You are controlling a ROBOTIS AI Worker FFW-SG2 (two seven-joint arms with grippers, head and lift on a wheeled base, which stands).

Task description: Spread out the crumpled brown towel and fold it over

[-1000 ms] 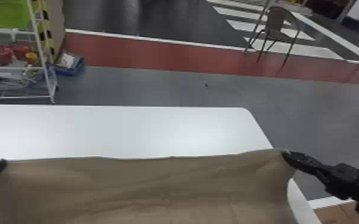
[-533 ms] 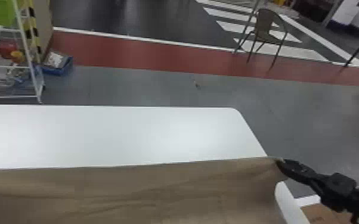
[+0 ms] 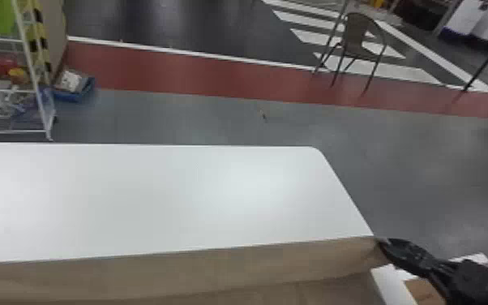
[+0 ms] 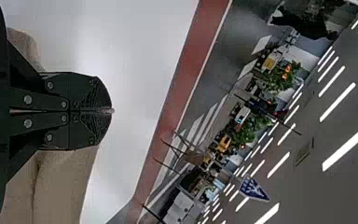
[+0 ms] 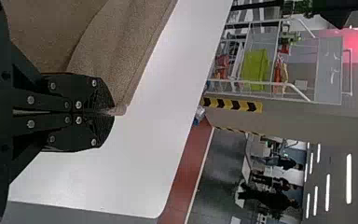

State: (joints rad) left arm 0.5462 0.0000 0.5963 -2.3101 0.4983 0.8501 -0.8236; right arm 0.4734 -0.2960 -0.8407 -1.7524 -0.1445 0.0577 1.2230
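Towel, strung between left gripper and right gripper, each pinched closed on its far edge, draws back toward the robot over the white table, baring more of it, which suggests a spreading pull, with laying flat and folding yet ahead.

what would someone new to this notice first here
Probably the brown towel, stretched in a wide band along the near side of the white table, its right corner pinched in the right arm's closed jaws. Next, perhaps, the red strip running across the grey floor beyond the table, with a chair standing at its far edge toward the right.
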